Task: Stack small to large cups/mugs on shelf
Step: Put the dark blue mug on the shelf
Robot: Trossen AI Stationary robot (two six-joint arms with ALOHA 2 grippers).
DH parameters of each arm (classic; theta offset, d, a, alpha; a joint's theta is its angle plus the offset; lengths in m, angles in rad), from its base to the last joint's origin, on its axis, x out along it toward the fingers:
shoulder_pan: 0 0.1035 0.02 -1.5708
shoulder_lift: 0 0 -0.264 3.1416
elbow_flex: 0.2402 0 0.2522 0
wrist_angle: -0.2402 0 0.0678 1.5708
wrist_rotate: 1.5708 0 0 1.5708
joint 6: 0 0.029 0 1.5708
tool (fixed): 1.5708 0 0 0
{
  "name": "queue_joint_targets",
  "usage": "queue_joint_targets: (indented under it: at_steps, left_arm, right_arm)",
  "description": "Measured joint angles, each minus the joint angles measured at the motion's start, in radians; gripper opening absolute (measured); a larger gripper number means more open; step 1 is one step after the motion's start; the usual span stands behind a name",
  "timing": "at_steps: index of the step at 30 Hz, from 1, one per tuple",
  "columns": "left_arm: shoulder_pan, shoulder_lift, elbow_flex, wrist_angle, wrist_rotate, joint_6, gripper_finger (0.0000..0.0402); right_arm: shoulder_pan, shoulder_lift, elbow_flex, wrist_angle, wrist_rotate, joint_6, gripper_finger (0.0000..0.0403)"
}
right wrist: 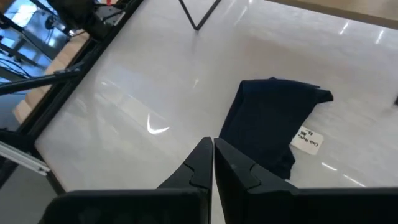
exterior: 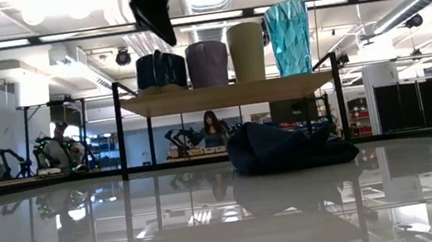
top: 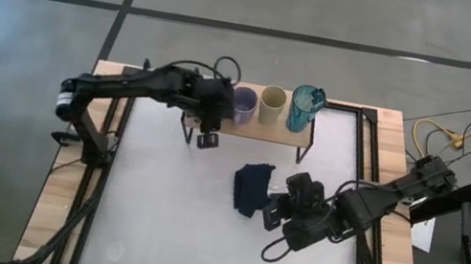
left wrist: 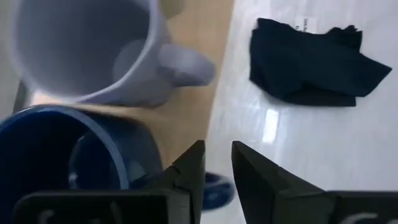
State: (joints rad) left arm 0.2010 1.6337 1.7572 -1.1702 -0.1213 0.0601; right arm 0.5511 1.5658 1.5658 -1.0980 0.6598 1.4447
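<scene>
Four cups filling shelf (top: pixel 259 133) at twelve o'clock, open surface (top: pixel 162 216) toward six, left gripper (left wrist: pixel 214 171) slightly parted, empty, beside dark blue mug (left wrist: pixel 59 158), right gripper (right wrist: pixel 211 155) closed, empty, by cloth (top: pixel 250 188)

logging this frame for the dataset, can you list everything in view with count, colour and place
dark blue mug: 1, dark blue, left end of the row on the shelf
grey-lavender mug: 1, grey-lavender, second in the row
beige cup: 1, beige, third in the row
teal mug: 1, translucent teal, tallest, right end of the row
shelf: 1, light wood on black legs, far side of the table
cloth: 1, dark navy, crumpled on the table in front of the shelf
table: 1, white top with wooden edges
left gripper: 1, dark, slightly open, at the shelf's left end by the dark blue mug
right gripper: 1, dark, shut, beside the cloth
</scene>
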Motion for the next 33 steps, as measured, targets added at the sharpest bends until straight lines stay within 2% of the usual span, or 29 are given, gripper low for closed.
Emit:
queue_joint_targets:
  at_steps: [6,14,24,33]
  left_arm:
    - [-0.012,0.077,0.047,-0.046,-0.024,-0.002,0.0065]
    - [-0.022,0.08,0.05,-0.1,-0.123,-0.002,0.0065]
    - [-0.022,0.079,0.047,-0.162,-0.124,-0.005,0.0065]
    - [-0.04,0.073,0.078,-0.108,-0.124,-0.027,0.0065]
  right_arm:
    - [0.0,-0.018,0.0,-0.001,0.019,0.011,0.0008]
    - [0.0,-0.018,-0.002,-0.002,0.022,0.013,0.0009]
    - [0.0,-0.018,-0.005,0.0,0.022,0.021,0.0009]
    - [0.0,-0.018,-0.005,0.003,0.022,0.021,0.0009]
